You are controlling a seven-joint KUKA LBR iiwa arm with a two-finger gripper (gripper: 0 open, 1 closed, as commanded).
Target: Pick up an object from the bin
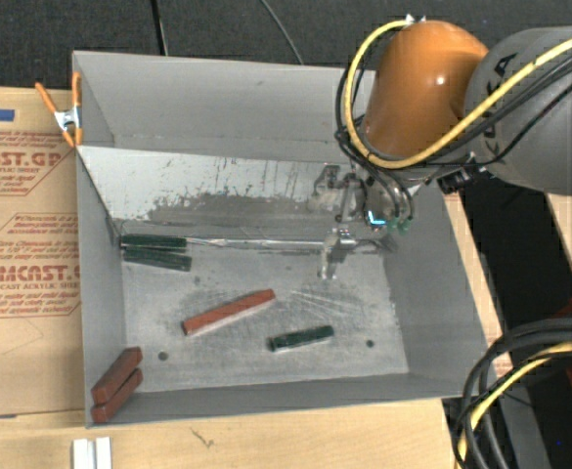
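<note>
My gripper (pixel 336 254) hangs over the right part of the bin floor, near the back wall, its metal fingers pointing down with nothing visible between them. A short dark green bar (pixel 301 338) lies on the floor below and a little left of it. A longer red-brown bar (pixel 229 313) lies slantwise to the left of the green one. Neither touches the gripper.
Dark green bars (pixel 155 252) lie side by side at the left wall of the bin. Two red-brown blocks (pixel 117 383) sit in the front left corner. The arm with its orange cover and yellow cables hangs over the bin's right rear.
</note>
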